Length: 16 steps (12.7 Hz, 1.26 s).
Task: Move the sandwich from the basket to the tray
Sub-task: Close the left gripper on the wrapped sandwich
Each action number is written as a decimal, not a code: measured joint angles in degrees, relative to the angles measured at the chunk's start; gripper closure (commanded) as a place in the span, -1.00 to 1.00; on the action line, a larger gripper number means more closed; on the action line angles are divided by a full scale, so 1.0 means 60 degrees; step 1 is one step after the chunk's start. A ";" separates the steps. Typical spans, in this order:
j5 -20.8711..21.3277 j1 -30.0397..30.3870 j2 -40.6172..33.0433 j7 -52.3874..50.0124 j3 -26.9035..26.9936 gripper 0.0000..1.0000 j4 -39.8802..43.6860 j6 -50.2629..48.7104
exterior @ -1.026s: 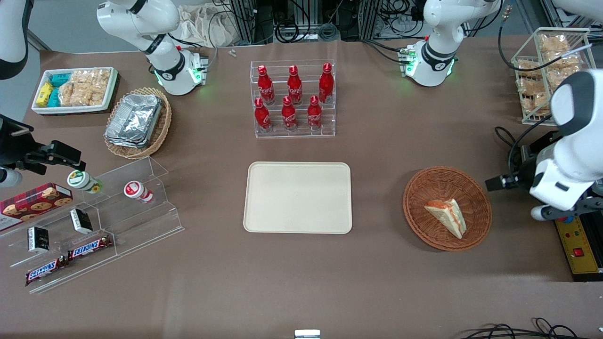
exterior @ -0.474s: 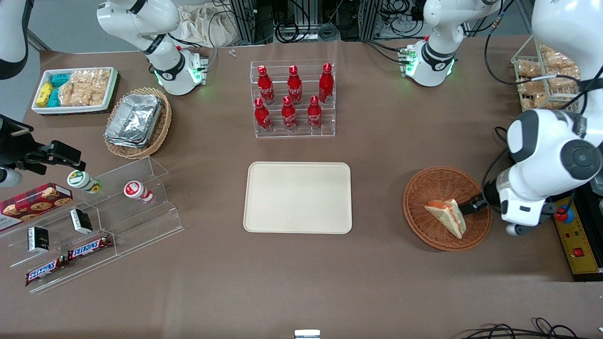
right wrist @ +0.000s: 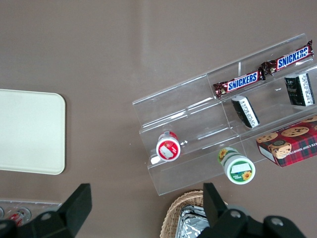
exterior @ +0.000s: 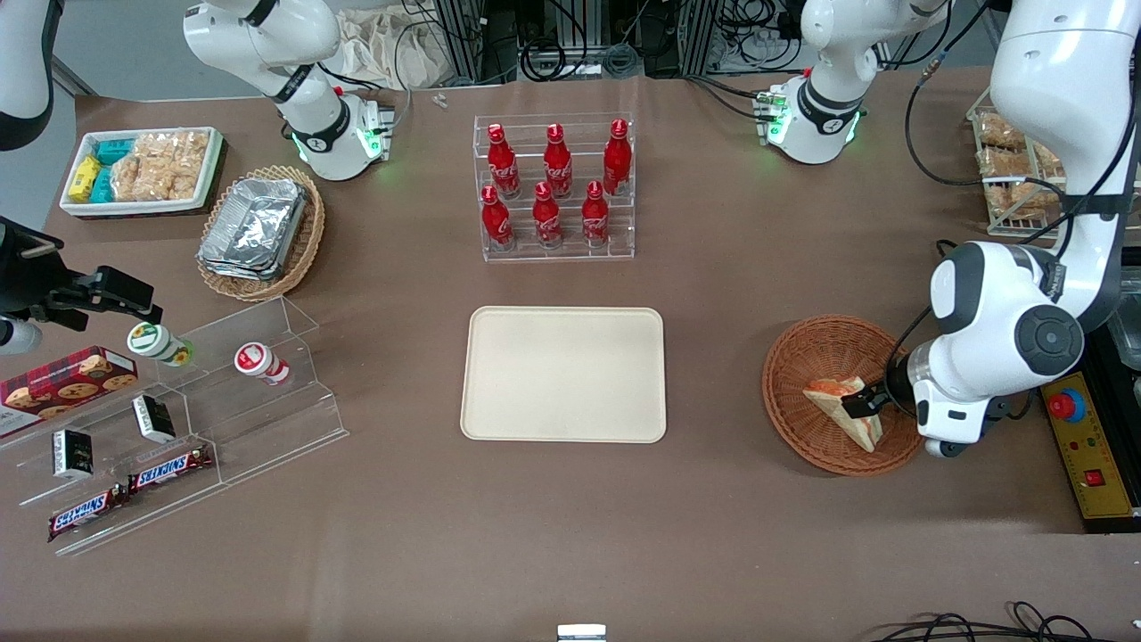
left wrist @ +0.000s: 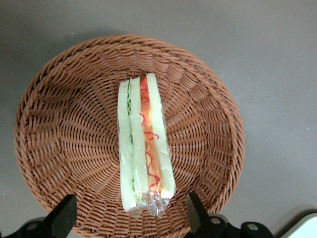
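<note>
The sandwich [exterior: 842,407], a wrapped wedge of white bread with red-orange filling, lies in the round reddish-brown wicker basket [exterior: 798,370] toward the working arm's end of the table. My left gripper [exterior: 863,406] hovers just above the sandwich inside the basket, open and empty. In the left wrist view the sandwich [left wrist: 143,144] lies in the middle of the basket [left wrist: 59,134], and the two black fingers [left wrist: 198,213] stand wide apart on either side of its wrapped end, with the gripper [left wrist: 131,215] over it. The cream-beige tray [exterior: 563,374] lies empty at the table's middle.
A clear rack of red bottles [exterior: 554,187] stands farther from the front camera than the tray. A wire basket of snack packets [exterior: 1016,178] and a yellow control box [exterior: 1092,455] sit at the working arm's end. An acrylic snack stand [exterior: 178,419] sits toward the parked arm's end.
My left arm has swung in from the table's end and come down over the basket, bringing the open gripper from outside the basket to right above the sandwich. The sandwich has not moved.
</note>
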 measured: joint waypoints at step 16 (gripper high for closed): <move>0.0500 -0.0051 0.0912 -0.0277 0.0012 0.98 0.0001 0.0470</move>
